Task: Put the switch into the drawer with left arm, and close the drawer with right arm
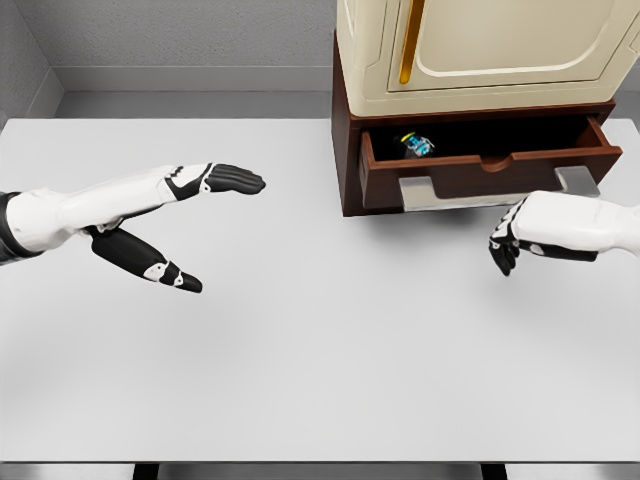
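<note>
Two hands are hovering over the white table [300,380]; the left hand [190,215] is reaching in from the left edge, fingers extended flat and thumb splayed downward, released and grasping nothing; the right hand [520,238] is entering from the right edge, fingers drooping loosely downward, likewise holding nothing. The drawer [480,160] is standing open just above the right hand and well apart from the left hand; the switch [417,145] is lying inside the drawer, near its left end, beneath the cream cabinet [480,45].
</note>
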Available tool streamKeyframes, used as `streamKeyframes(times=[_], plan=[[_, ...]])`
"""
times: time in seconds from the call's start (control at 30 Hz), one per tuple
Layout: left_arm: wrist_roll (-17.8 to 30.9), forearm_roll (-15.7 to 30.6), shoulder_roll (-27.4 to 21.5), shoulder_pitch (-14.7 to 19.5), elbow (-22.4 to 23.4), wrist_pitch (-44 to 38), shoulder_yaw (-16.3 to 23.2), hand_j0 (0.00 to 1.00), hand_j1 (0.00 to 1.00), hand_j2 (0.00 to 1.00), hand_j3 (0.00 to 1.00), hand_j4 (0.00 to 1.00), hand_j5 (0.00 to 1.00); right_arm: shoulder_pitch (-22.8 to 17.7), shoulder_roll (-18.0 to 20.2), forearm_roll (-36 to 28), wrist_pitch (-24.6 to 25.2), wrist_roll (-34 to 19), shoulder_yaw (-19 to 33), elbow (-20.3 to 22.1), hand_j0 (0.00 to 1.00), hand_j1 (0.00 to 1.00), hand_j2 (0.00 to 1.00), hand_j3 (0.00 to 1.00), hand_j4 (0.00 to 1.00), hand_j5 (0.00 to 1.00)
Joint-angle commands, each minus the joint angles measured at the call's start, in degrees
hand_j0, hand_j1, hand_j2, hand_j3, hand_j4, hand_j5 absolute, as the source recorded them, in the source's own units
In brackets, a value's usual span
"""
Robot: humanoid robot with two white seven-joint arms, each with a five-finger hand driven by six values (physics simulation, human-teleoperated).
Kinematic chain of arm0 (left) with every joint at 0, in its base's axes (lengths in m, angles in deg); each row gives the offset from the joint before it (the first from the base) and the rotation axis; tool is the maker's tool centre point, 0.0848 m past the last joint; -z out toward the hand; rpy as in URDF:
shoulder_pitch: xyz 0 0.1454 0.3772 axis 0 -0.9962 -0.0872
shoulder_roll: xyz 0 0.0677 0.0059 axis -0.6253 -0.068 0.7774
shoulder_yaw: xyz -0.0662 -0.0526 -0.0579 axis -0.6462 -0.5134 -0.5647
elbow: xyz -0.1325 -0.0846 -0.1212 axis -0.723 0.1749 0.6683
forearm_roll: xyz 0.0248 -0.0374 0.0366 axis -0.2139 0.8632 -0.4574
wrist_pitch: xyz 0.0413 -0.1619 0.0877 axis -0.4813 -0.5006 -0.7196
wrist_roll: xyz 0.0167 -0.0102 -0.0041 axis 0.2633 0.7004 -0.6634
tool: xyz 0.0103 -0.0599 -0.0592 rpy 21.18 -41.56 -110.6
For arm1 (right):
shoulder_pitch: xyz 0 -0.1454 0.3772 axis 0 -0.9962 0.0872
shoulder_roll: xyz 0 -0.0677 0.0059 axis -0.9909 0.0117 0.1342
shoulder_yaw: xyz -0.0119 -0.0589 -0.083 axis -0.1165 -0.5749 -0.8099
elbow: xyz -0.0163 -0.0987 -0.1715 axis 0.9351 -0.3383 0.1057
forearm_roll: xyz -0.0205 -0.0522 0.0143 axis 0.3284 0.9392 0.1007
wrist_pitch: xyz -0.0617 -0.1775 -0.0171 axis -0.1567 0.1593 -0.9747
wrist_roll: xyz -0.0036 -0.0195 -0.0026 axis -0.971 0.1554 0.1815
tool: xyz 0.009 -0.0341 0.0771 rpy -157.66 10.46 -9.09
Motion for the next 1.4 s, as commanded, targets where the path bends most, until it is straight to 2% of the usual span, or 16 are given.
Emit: streamKeyframes(times=[0.0,0.1,0.2,0.37,0.5,0.7,0.87,0.97,1.13,1.37], plan=[[0.0,0.5,1.3,-0.1,0.0,-0.1,-0.2,1.00,1.00,1.00,1.00,1.00,1.00,0.0,-0.5,0.2,0.3,0.1,-0.3,-1.1,0.22,0.22,0.22,0.22,0.22,0.22],[0.0,1.0,0.9,0.0,0.0,-0.1,-0.4,1.00,1.00,1.00,1.00,1.00,1.00,1.7,-1.3,0.7,0.3,0.1,-0.5,-1.6,0.22,0.22,0.22,0.22,0.22,0.22],[0.0,1.0,0.7,0.1,0.0,-0.1,-0.8,1.00,1.00,1.00,1.00,1.00,1.00,6.3,-3.5,1.0,0.3,0.1,-5.0,-4.7,0.22,0.22,0.22,0.22,0.22,0.22],[0.0,0.9,0.7,0.1,0.0,-0.1,-1.0,1.00,1.00,1.00,1.00,1.00,1.00,7.8,-4.4,1.5,0.3,0.1,-5.4,-5.4,0.22,0.22,0.22,0.22,0.22,0.22],[0.0,0.9,0.6,0.1,0.0,-0.1,-1.0,1.00,1.00,1.00,1.00,1.00,1.00,12.4,-6.0,1.5,0.3,0.1,-9.4,-9.4,0.22,0.22,0.22,0.22,0.22,0.22],[0.0,1.0,0.6,0.6,0.0,-0.1,-1.0,1.00,1.00,1.00,1.00,1.00,1.00,16.1,-8.1,1.5,0.3,0.1,-12.2,-13.4,0.23,0.23,0.23,0.23,0.23,0.23],[0.0,0.9,0.2,0.6,0.0,-0.1,-1.0,1.00,1.00,1.00,1.00,1.00,1.00,16.7,-8.8,2.9,0.3,0.1,-12.8,-13.4,0.24,0.24,0.24,0.24,0.24,0.24],[0.0,0.9,0.2,0.6,0.0,-0.1,-1.0,1.00,1.00,1.00,1.00,1.00,1.00,18.4,-9.6,3.1,0.3,0.1,-15.8,-13.8,0.24,0.24,0.24,0.24,0.24,0.24],[0.0,1.0,-1.0,0.6,0.1,-0.1,-1.0,1.00,1.00,1.00,1.00,1.00,1.00,19.2,-9.3,4.2,0.3,0.1,-18.9,-12.5,0.25,0.25,0.25,0.25,0.25,0.25],[0.0,1.1,-0.8,1.1,0.0,-0.1,-1.0,1.00,1.00,1.00,1.00,1.00,1.00,19.4,-8.1,4.3,0.3,0.1,-19.6,-10.5,0.25,0.25,0.25,0.25,0.25,0.25]])
